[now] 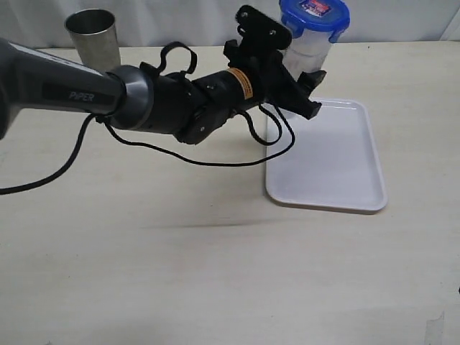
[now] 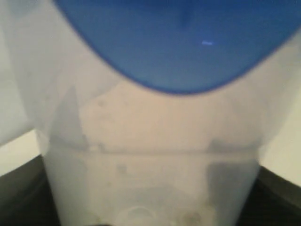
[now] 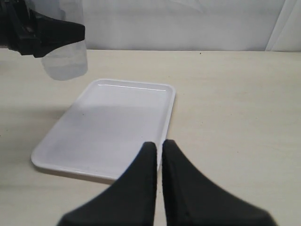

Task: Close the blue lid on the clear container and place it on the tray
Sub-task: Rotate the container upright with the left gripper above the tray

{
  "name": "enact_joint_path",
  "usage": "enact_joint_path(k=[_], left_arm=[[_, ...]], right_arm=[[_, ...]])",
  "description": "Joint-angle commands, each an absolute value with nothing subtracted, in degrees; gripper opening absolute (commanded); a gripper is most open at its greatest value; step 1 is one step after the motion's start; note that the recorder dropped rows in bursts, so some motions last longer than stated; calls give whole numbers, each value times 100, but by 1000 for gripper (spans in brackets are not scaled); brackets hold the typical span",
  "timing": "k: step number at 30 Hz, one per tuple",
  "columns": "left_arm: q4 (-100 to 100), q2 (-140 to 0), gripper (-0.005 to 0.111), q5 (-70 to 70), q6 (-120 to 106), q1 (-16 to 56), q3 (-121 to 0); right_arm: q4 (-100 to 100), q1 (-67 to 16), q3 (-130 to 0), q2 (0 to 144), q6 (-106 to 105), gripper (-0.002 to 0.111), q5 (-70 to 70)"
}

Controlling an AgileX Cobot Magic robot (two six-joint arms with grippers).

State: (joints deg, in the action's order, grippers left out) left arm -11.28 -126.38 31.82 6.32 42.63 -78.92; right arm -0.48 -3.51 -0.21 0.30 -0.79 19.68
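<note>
Blue catches the eye first: the blue lid (image 1: 314, 16) sits on top of the clear container (image 1: 307, 52) with its red-white label facing up. Whether its flaps are snapped down I cannot tell. The left gripper (image 1: 312, 90) reaches across the beige table (image 1: 180, 273) and has its black fingers spread around the container's lower body, holding it upright just past the tray's far corner on the left arm's side. The container's base hangs well above the table. The tray (image 1: 330, 158) lies flat, white and glossy. The right gripper (image 3: 159, 147) hovers well short of the tray, its two fingers closed against each other. A grey metal cup (image 1: 93, 39) stands well apart, at the table's far edge — a black cable (image 1: 215, 162) droops from the left arm.
</note>
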Motion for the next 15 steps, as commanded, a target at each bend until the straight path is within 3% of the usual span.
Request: enact_joint_path(k=[1,15], left_arm=[[-1752,-12965,0,4657,1933,4282,-7949],[-2953,-13914,0,4513,2437,4670,-8912]], right_arm=[[-44,-310,0,0,-60,4,1974],[-44,-310,0,0,-60,4,1984]])
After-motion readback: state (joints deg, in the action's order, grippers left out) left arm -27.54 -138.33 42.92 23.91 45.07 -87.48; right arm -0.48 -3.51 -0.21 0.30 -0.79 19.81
